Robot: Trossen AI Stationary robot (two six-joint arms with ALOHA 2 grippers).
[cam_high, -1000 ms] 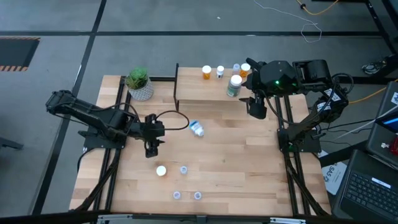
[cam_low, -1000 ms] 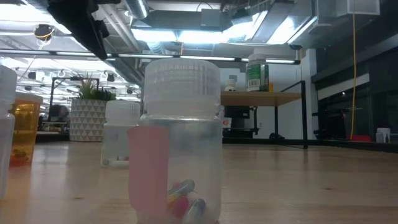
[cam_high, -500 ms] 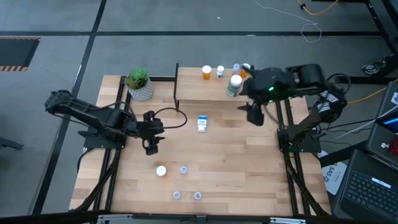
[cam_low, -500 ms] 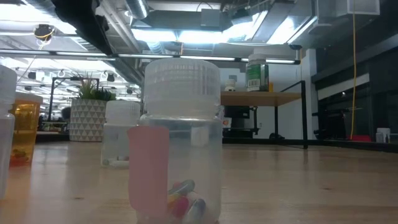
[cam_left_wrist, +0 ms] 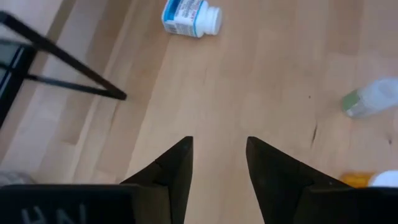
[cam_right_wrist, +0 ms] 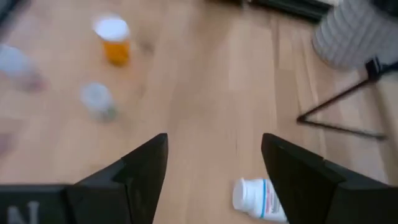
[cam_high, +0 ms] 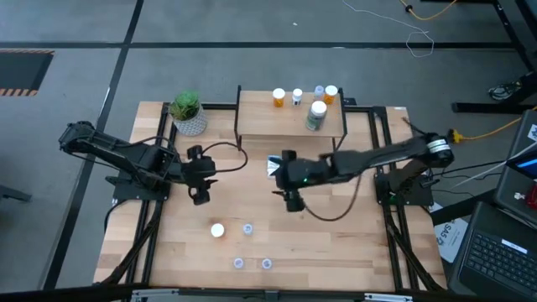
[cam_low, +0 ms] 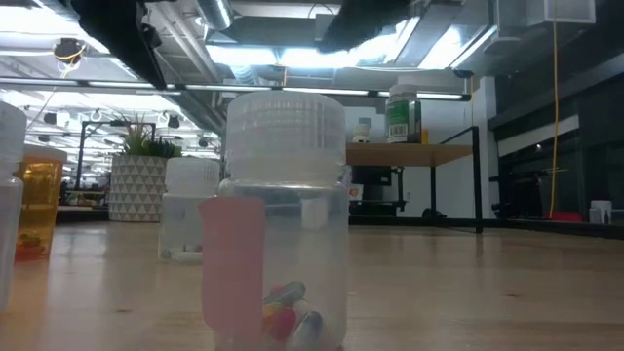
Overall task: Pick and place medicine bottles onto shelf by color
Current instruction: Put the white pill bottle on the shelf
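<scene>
right tool (cam_high: pixel 291 204): mine, reached way out over the middle of the desk (cam_high: pixel 336 235), fingers spread wide, nothing between them

left tool (cam_high: pixel 199 196): my other one, hanging over the desk around 9 o'clock from centre, fingers (cam_left_wrist: pixel 176 163) parted with just bare wood in the gap, holding nothing

fallen bottle (cam_high: pixel 273 165): white with a blue-printed label and a white cap, lying on its side just in front of the shelf, roughly 11 o'clock from my right tool and not touching it; also shows up in both wrist views (cam_left_wrist: pixel 190 17) (cam_right_wrist: pixel 259 199)

shelf (cam_high: pixel 277 122): light wood top on thin black legs, sitting at 12 o'clock on the desk

bottles on shelf: orange one with a white cap (cam_high: pixel 278 97), a small white one (cam_high: pixel 297 97), a tiny bluish one (cam_high: pixel 319 91), another orange one (cam_high: pixel 331 94), and the bigger greenish one with a white cap (cam_high: pixel 316 116) standing nearer the front edge

bottles still on desk: orange with a white cap (cam_high: pixel 217 230) around 7 o'clock, a clear one (cam_high: pixel 248 228) just beside it, two more tiny clear ones (cam_high: pixel 238 263) (cam_high: pixel 267 263) down near 6 o'clock

closest to low camera: clear bottle (cam_low: pixel 283 224) with a ribbed white cap, coloured pills in the bottom

plant (cam_high: pixel 187 112): green, white patterned pot, just beside the shelf at 11 o'clock
</scene>
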